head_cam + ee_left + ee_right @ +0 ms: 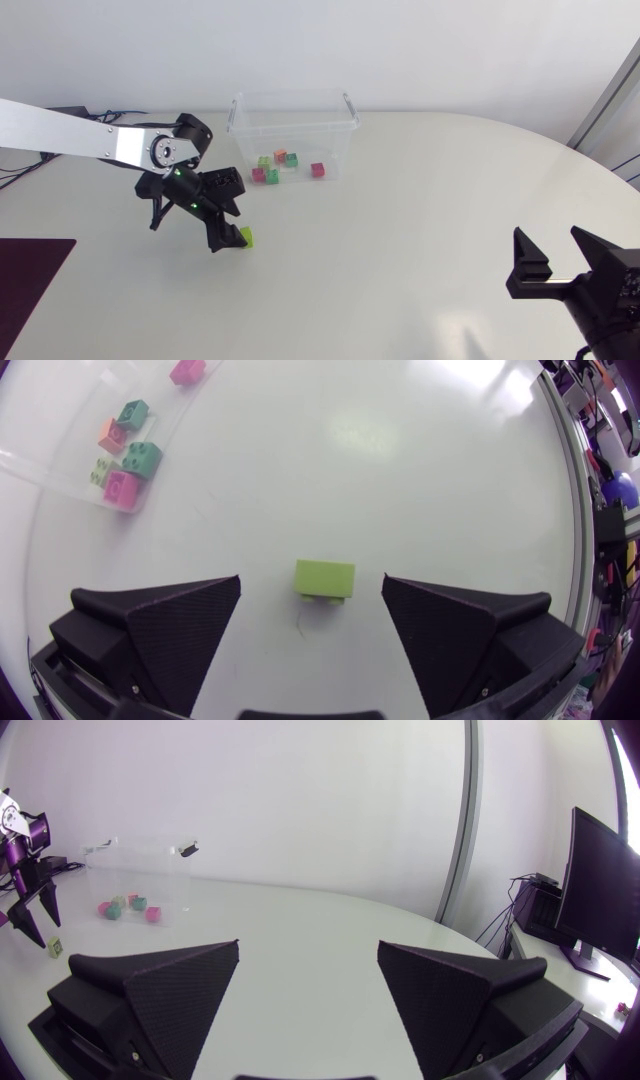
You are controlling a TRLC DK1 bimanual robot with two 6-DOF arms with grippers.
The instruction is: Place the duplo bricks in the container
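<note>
A lime green duplo brick [324, 579] lies on the white table, between the spread fingers of my left gripper [312, 622] and touching neither. From overhead that gripper [225, 238] points down just left of the same brick [246, 236]. The clear plastic container [292, 112] stands behind it, holding several bricks: pink [258, 175], green [272, 176], orange [280, 156] and magenta [317, 169]. My right gripper [555, 262] rests open near the table's front right corner, far from the bricks. The right wrist view shows the container [140, 870] far ahead.
A dark mat [25, 275] lies at the table's left front edge. Open white tabletop spreads between the container and my right arm.
</note>
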